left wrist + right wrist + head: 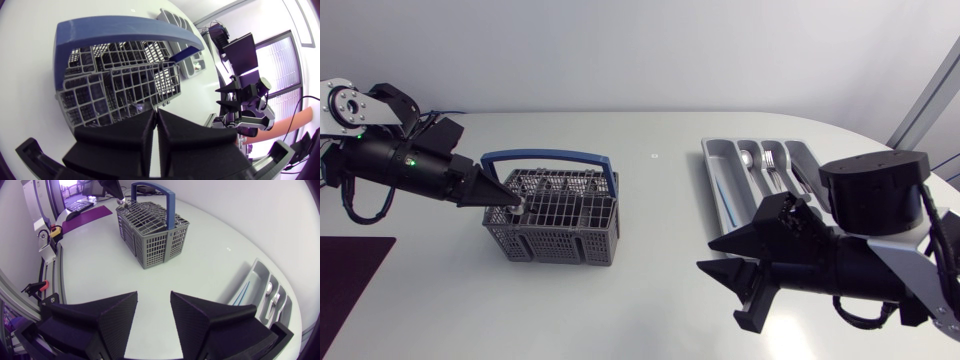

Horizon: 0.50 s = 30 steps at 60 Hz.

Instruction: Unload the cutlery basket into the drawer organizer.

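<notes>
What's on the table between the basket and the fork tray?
Nothing. In the head view, only bare white table lies between the cutlery basket and the drawer organizer.

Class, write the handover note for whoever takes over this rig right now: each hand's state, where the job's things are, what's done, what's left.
Left hand: shut, tip at the rim of the basket; whether it pinches anything is unclear.
Right hand: open, empty, over bare table beside the drawer organizer.
Done: a spoon and a fork lie in the organizer.
Left: the basket's contents are hard to see; check it and move any remainder across.
</notes>
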Available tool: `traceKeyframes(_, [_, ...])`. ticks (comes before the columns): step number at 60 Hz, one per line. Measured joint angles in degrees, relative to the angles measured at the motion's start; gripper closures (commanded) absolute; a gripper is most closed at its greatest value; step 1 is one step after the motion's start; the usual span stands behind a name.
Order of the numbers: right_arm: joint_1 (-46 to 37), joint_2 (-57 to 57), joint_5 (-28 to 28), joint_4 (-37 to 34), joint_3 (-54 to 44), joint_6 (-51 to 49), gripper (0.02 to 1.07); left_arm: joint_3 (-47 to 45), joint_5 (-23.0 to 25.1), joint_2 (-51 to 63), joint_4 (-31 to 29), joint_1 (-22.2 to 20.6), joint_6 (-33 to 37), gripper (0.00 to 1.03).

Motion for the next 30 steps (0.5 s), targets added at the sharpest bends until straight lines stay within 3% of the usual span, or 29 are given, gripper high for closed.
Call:
traceKeyframes(16, [0.0, 0.0, 0.0, 0.0, 0.0, 0.0, 0.56, 2.7, 2.6, 0.3, -5.0, 1.4, 2.6, 0.99])
traceKeyframes(30, [0.0, 0.0, 0.0, 0.0, 0.0, 0.0, 0.56, 6.7, 5.6, 0.3, -13.4, 3.0, 5.2, 0.99])
